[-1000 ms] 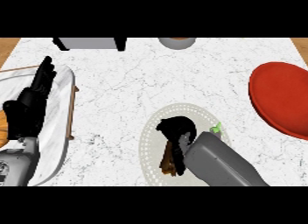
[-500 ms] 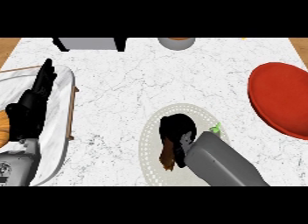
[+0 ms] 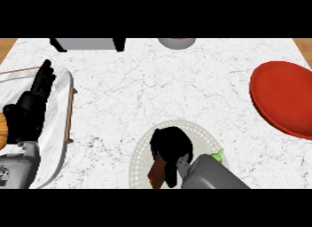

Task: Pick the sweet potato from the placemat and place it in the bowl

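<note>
The right hand (image 3: 172, 144) has been drawing back, dragging the placemat (image 3: 142, 148) along, fingers curling around the sweet potato (image 3: 157, 173); lifting is coming next.

Right robot hand (image 3: 170, 146) has curled over sweet potato (image 3: 157, 174)

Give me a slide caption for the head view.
Right hand curled down over the sweet potato on the placemat; red bowl waits at right, left hand resting open.
</note>
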Robot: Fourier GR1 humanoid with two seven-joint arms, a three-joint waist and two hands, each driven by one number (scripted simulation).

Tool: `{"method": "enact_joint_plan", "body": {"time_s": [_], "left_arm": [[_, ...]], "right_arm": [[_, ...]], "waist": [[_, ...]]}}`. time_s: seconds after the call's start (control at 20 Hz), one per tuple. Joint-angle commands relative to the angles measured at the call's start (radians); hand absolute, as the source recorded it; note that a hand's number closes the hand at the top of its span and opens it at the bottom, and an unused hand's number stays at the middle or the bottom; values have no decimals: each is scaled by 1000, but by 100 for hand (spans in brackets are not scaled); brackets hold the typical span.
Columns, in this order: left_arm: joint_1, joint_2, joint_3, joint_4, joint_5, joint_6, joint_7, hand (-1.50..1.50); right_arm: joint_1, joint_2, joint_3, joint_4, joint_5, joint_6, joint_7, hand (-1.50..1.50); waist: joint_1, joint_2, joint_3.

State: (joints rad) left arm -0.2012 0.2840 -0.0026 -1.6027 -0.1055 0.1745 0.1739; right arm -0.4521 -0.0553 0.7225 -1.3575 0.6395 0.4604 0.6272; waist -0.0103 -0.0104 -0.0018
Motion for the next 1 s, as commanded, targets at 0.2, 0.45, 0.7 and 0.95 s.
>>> {"method": "enact_joint_plan", "body": {"time_s": [0.2,0.45,0.7,0.95], "left_arm": [[4,9,8,-14,-13,0,21,0],[24,1,17,-17,3,-5,19,0],[3,18,38,-5,13,-27,8,0],[-10,-8,26,12,-12,-11,-6,0]], "right_arm": [[271,54,173,-361,163,-344,119,150],[312,55,177,-599,247,-509,171,150],[343,30,118,-766,381,-511,281,150],[359,-26,13,-883,469,-465,334,150]], "waist": [[-17,0,2],[-20,-2,2],[-16,4,2],[-4,8,2]]}}
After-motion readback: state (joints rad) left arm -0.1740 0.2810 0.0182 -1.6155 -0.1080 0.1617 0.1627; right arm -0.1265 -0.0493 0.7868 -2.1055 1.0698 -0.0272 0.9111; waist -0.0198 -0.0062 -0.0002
